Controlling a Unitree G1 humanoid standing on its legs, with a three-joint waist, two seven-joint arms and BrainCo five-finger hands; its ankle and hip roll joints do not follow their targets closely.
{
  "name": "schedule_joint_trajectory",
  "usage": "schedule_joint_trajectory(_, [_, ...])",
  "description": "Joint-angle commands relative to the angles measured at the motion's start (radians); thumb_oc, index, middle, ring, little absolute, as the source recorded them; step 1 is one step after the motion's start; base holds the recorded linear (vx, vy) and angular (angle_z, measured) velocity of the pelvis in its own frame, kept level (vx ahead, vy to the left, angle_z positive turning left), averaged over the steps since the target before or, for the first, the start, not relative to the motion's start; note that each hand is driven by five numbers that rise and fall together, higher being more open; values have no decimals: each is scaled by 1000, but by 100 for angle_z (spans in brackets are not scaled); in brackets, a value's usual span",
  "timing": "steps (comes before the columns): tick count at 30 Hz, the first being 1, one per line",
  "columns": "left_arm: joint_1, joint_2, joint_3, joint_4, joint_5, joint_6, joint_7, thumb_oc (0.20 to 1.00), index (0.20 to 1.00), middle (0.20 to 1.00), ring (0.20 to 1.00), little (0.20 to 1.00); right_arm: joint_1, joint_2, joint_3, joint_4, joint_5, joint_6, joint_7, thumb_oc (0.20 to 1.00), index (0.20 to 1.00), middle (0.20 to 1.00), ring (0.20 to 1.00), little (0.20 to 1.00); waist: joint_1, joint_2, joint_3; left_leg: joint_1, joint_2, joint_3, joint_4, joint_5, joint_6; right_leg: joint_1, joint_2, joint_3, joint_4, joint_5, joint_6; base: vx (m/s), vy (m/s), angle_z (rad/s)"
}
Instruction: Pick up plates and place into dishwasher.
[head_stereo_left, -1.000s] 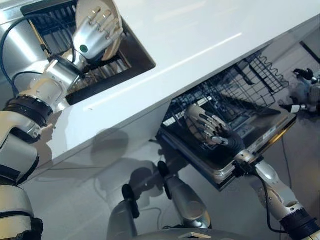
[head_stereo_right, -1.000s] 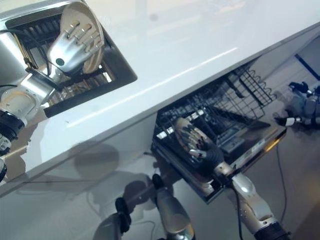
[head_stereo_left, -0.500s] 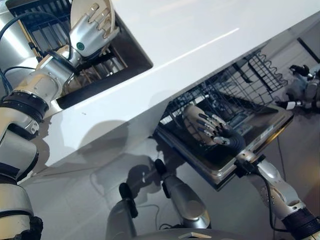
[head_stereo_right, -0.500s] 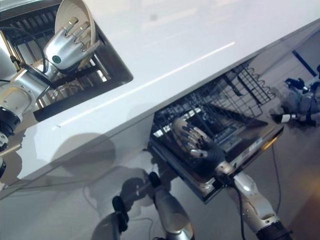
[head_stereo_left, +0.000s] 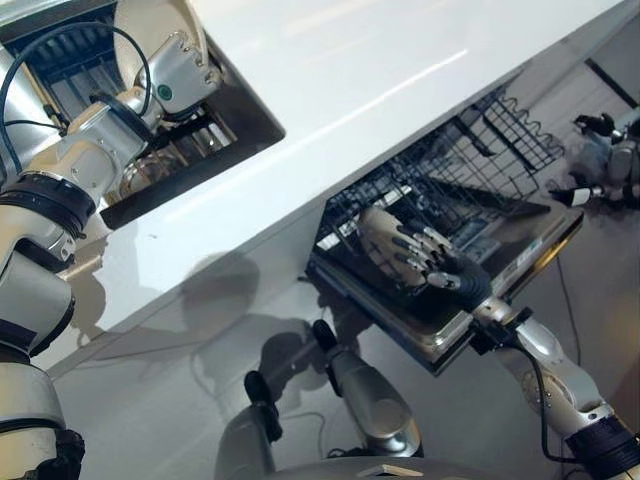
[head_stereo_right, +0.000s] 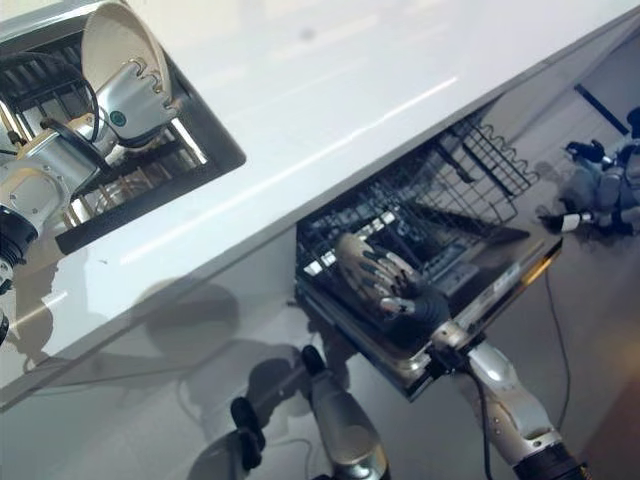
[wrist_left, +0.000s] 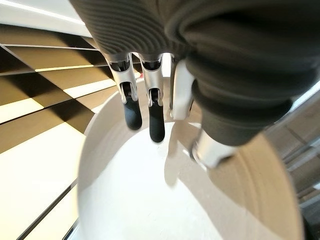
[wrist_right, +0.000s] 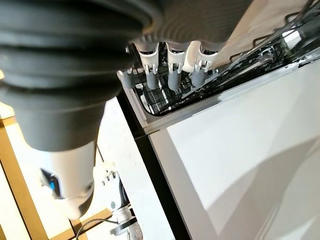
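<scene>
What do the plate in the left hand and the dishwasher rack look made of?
Plate: likely glazed ceramic or melamine, smooth off-white with soft sheen; it's held by the left hand. Dishwasher rack: coated metal wire, a thin dark open grid.

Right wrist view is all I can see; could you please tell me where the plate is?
Observer: The plate is in the left hand, fingers curled over its rim.
Operator: Thank you. Where is that hand?
Observer: It is above the sink, with the plate on edge.
Operator: And where does the right hand stand, seen from the head?
Observer: The right hand is open, holds nothing, and hangs over the rack, which stands out from under the counter.
</scene>
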Motion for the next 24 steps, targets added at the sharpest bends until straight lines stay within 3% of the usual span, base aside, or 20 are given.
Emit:
schedule_joint_trajectory(1, [-53, 42, 19, 8, 6, 50, 4, 200, 200, 200, 200, 200, -8, -36, -74, -72, 39, -25, 17, 1000, 1000, 1000, 1000, 1000, -10, 30, -46, -44, 40, 27, -83, 110, 16, -45, 2, -4, 10, 18, 44, 0, 0, 0])
schedule_joint_trajectory(9, [-46, 55, 22, 8, 0, 50, 9, 200, 200, 200, 200, 200, -4, -33, -68, -68, 33, -33, 14, 1000, 1000, 1000, 1000, 1000, -5, 32, -50, -40, 44, 27, -88, 115, 14, -38, -3, -10, 5, 18, 45, 0, 0, 0])
schedule_joint_trajectory(15, [-26, 63, 45, -3, -86, 82, 33, 200, 200, 200, 200, 200, 10, -29, -69, -67, 24, -35, 16, 1000, 1000, 1000, 1000, 1000, -2, 33, -61, -25, 43, 27, -91, 111, 16, -21, -7, -8, -2, 15, 47, 0, 0, 0])
schedule_joint_trajectory(20, [11, 68, 98, -11, -232, 105, 112, 200, 200, 200, 200, 200, 25, -12, -76, -58, 18, -32, 29, 1000, 1000, 1000, 1000, 1000, 4, 34, -76, -11, 42, 26, -94, 109, 18, -5, -10, -4, -8, 13, 48, 7, -1, 0])
schedule_joint_trajectory(24, [74, 73, 175, -34, -253, 95, 173, 200, 200, 200, 200, 200, 40, 4, -80, -53, 10, -21, 31, 1000, 1000, 1000, 1000, 1000, 16, 37, -95, 9, 36, 19, -97, 101, 21, 20, -13, -3, -16, 7, 48, 31, -2, 0])
